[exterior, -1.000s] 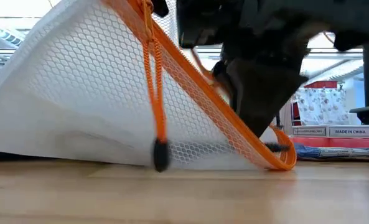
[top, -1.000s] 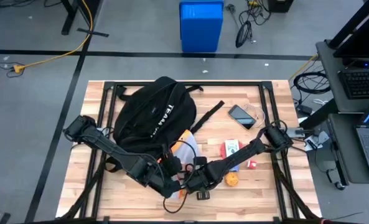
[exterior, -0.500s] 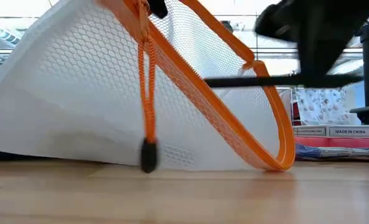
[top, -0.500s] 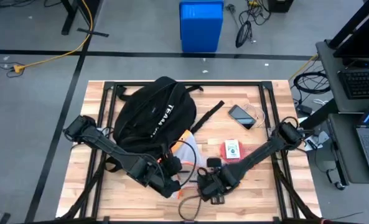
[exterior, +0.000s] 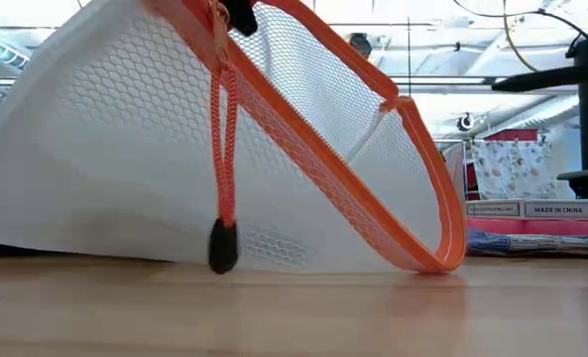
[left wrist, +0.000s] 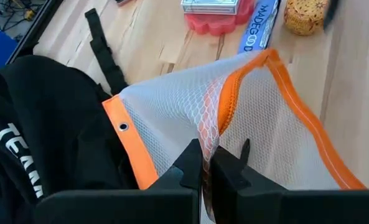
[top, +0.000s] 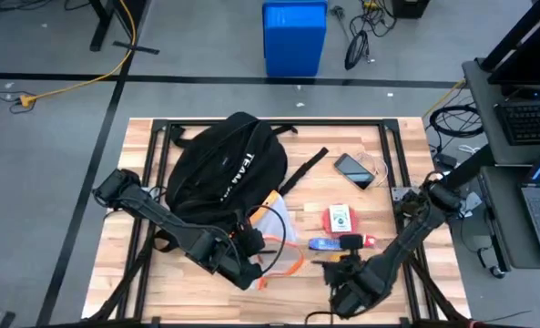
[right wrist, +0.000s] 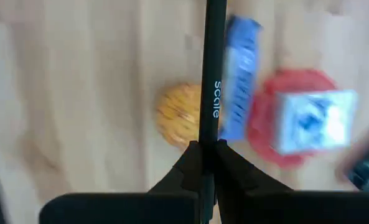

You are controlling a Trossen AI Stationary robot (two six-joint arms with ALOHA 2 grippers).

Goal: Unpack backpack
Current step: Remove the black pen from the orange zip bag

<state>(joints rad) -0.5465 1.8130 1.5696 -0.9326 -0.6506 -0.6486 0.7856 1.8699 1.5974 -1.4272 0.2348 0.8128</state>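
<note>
The backpack (top: 222, 169) lies at about ten o'clock from the table's centre, its opening facing the near edge. From that mouth a white mesh pouch (top: 274, 239) with orange trim spills out toward six o'clock. The left gripper (left wrist: 206, 167) is pinched closed on the pouch's orange edge, holding it lifted. At four o'clock the right gripper (right wrist: 208, 155) is clamped on a thin black pen (right wrist: 213, 68), above a blue packet (top: 327, 244), a red-based box (top: 340, 219) and a yellowish ball (right wrist: 179, 116). To finish cleanly, I judge the pen should go down beside those items, well clear of the pouch, while the left keeps its pinch firm.
</note>
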